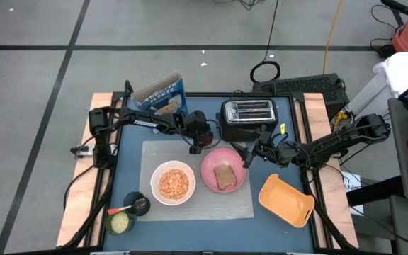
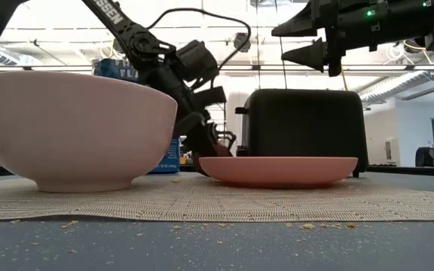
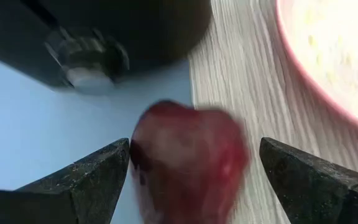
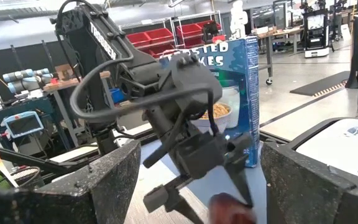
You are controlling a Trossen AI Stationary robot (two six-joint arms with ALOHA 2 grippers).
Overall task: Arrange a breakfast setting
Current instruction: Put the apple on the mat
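A small dark red fruit (image 3: 188, 162) lies at the far edge of the grey mat (image 1: 190, 209), just left of the black toaster (image 1: 246, 113). My left gripper (image 3: 194, 162) slants down over it, open, one finger on each side. On the mat stand a white bowl (image 1: 173, 183) of cereal and a pink plate (image 1: 207, 166) bearing a brown toast slice (image 1: 224, 177). My right gripper (image 1: 250, 157) hangs open and level above the plate's far right rim, with nothing between its fingers. My left gripper's fingers flank the fruit, slanting down from the table's left. One fingertip (image 3: 114, 165) stands right beside the fruit's side (image 3: 138, 155); whether it touches, I cannot tell. The other fingertip is clear of it. The fruit lies on the table.
A blue cereal box (image 1: 161, 95) stands at the far left behind my left arm. A yellow-orange dish (image 1: 285, 200) lies right of the mat. A small dark cup (image 1: 137, 205) and a little bowl (image 1: 120, 222) sit at the near left corner.
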